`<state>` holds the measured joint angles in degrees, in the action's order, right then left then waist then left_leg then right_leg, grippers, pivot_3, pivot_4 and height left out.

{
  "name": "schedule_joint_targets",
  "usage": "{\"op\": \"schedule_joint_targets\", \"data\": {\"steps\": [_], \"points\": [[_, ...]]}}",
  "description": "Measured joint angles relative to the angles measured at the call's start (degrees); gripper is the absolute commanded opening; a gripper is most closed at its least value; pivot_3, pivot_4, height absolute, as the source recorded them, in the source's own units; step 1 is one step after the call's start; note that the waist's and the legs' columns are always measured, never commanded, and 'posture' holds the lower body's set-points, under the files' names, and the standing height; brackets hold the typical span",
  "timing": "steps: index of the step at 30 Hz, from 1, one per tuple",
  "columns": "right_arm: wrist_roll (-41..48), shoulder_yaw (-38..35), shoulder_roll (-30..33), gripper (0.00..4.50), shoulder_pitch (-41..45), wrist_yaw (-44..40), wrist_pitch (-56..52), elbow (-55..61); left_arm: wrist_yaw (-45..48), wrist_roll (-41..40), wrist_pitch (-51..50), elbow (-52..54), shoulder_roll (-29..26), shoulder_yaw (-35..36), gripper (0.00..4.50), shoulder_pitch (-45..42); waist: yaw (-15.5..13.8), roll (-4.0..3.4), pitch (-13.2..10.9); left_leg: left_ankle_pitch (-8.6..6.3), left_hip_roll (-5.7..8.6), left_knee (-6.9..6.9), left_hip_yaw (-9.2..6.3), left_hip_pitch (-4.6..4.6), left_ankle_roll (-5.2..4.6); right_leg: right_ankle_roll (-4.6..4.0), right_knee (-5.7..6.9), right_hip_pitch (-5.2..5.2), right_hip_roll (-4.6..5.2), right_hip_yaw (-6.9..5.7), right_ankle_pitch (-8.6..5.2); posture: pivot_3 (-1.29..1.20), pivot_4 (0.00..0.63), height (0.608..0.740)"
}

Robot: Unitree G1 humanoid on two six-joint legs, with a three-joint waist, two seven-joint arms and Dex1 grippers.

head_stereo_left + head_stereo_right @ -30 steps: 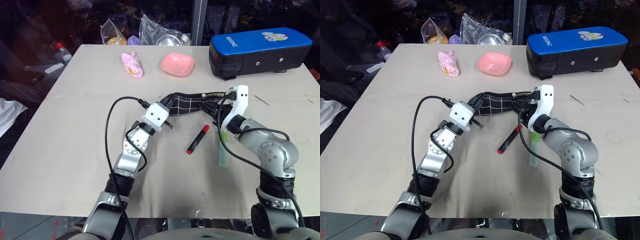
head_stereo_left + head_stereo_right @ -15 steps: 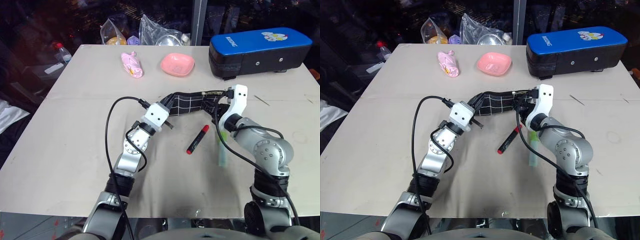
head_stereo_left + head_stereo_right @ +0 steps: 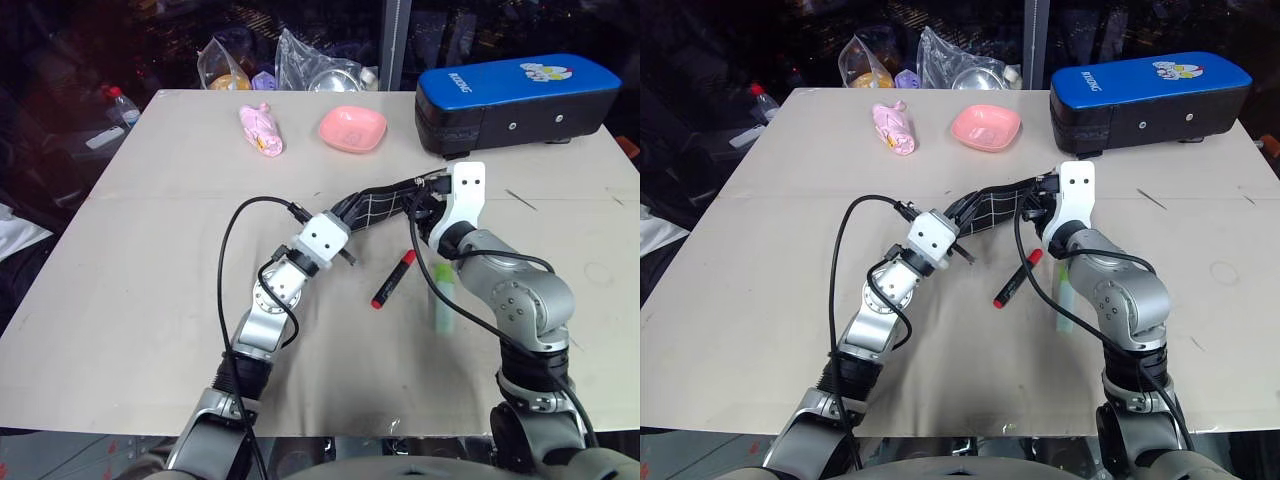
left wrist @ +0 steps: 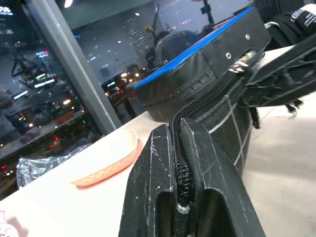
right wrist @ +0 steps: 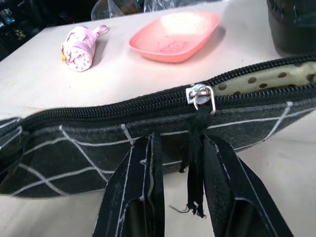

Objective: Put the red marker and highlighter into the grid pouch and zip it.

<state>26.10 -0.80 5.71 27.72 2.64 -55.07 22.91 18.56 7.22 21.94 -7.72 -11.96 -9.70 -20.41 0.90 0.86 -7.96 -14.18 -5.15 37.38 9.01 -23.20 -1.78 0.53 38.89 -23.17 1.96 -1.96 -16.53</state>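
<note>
Between both grippers: grid pouch (image 3: 385, 203), partly zipped
Left gripper (image 4: 180, 197): clamped on pouch end
Right gripper (image 5: 178, 197): parted, straddling pull cord (image 5: 196, 163)
Advice: pouch is to be reopened; red marker (image 3: 394, 279), highlighter (image 3: 443, 297) remain outside

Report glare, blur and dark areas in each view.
Eye views: even light on the table, dark surroundings beyond its edge, a soft sheen on the blue case. Left wrist view: the fingers and the grid pouch are sharp, city lights reflect in the window. Right wrist view: the pink dish is clear, with a bright patch at its far rim.
</note>
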Motion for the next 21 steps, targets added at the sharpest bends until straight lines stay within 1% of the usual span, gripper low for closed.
{"op": "schedule_joint_targets", "data": {"steps": [13,21], "points": [[-3.17,-0.26,0.62,1.1,0.0,-2.19,2.3,-0.88,0.49,-0.12,-0.01,0.36,-0.02,0.01,0.0,0.64,-0.01,0.0,0.0,0.0,0.01,0.0,0.0,0.0,0.0,0.0,0.0,0.0,0.0,0.01,0.0,0.0,0.15,0.74],[-5.15,-0.23,1.26,1.1,-0.47,-4.68,6.05,-4.67,0.54,-0.22,-0.03,0.36,-0.02,0.02,0.0,0.65,-0.02,0.0,0.0,0.0,0.01,0.0,0.01,0.0,0.0,0.0,-0.01,0.0,0.0,0.01,0.0,0.0,0.15,0.74]]}}
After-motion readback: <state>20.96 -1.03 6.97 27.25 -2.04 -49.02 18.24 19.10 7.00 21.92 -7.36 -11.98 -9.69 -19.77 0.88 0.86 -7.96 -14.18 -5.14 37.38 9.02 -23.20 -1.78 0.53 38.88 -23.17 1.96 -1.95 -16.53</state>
